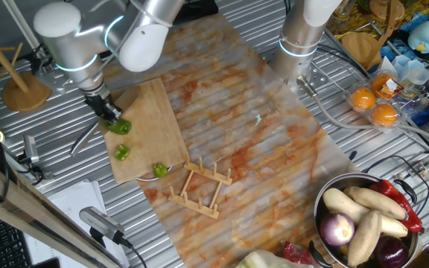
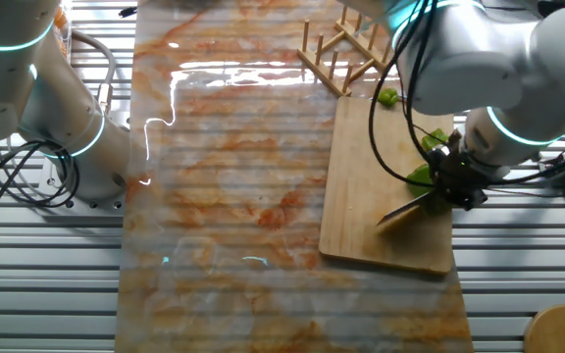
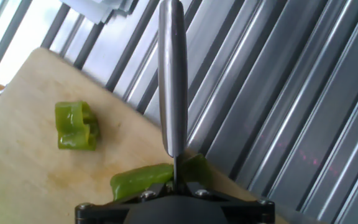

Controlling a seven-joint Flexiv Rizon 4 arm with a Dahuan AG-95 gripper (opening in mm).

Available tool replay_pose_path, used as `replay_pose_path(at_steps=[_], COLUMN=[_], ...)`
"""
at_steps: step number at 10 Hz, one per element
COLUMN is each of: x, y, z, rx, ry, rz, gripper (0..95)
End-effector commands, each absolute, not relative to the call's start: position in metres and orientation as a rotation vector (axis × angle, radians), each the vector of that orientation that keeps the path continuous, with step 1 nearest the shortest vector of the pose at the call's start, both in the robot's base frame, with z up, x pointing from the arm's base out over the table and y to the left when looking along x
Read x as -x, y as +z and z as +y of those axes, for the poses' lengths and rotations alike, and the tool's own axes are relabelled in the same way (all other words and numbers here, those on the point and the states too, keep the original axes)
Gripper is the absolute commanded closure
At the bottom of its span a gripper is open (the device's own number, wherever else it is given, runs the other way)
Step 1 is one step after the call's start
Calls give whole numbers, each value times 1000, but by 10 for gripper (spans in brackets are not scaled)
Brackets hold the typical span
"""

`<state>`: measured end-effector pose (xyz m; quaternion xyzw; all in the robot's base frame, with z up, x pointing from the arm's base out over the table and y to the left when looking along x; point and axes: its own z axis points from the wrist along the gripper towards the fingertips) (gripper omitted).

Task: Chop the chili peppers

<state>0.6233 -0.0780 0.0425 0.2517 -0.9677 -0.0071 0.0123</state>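
Knife blade over the green chili pieces at the edge of the cutting board.

The gripper [image 1: 104,106] is closed on a knife [image 3: 173,87], and the handle points out past the edge of the cutting board [image 1: 155,119]. One chili piece [image 1: 120,127] lies on the board directly under the blade, touching it in the hand view. A second piece [image 1: 122,152] rests near it on the board. A third piece [image 1: 159,170] lies at the board's corner, close to the small wooden rack [image 1: 199,186].
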Motion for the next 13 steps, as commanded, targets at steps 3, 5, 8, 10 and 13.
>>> replay_pose_path(at_steps=[3,5,8,10,13], x=[-587,-590,-601,-616,-622], y=[-19,-39,-30,-31,-33], z=[-86,-87,-87,-81,-76], rx=[-815,-802,-825,-812,-810], ry=[32,16,-24,-30,6], rz=[-3005,-3035,-3070,-3080,-3068], gripper=[950,950,950,950,950])
